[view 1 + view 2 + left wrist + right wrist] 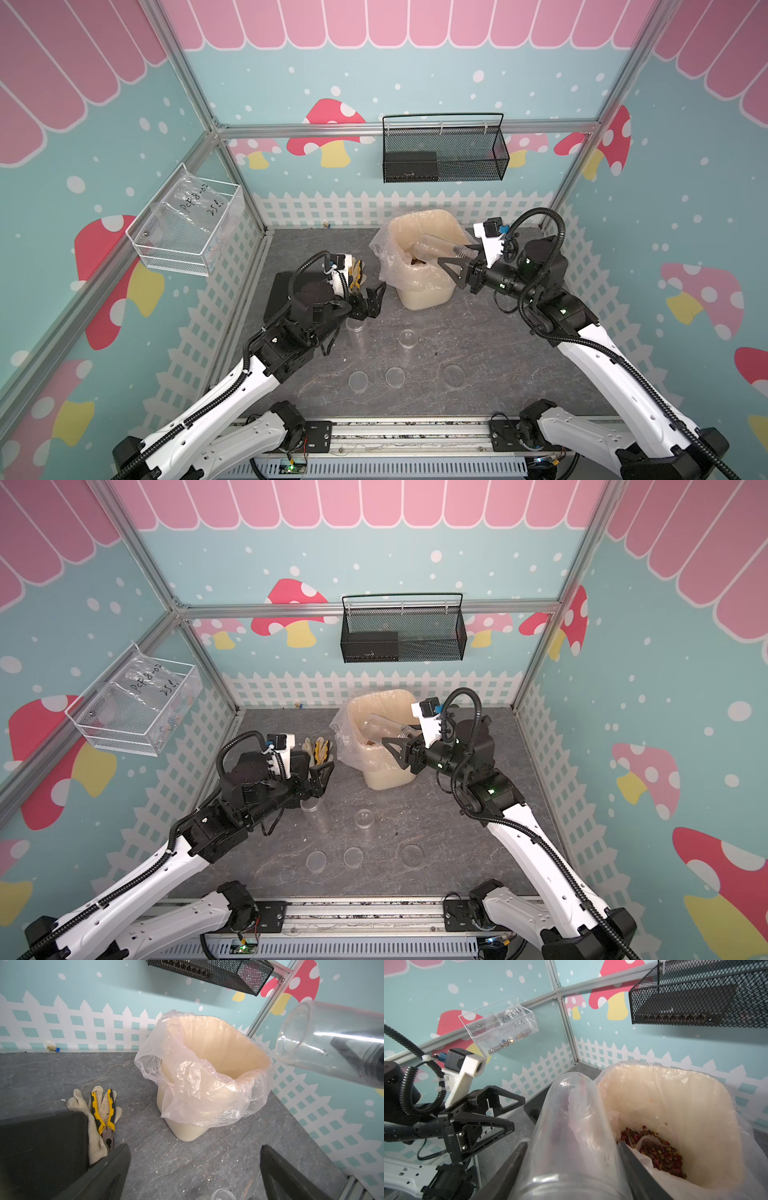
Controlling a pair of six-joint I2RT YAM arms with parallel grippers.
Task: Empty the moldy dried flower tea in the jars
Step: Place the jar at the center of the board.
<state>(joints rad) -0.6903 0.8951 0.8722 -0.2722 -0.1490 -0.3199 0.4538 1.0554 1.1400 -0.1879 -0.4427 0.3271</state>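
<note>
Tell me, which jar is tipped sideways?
The jar in the right gripper, tilted over the bin. The other two jars stand upright on the table.

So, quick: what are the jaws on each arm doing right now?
Left gripper: jaws open, empty.
Right gripper: jaws shut on a clear jar over the bin.

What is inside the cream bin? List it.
A clear bag lines the bin, and a heap of reddish dried flower tea lies at the bottom. A fold of the bag covers part of the heap; the bin's floor beneath cannot be seen.
</note>
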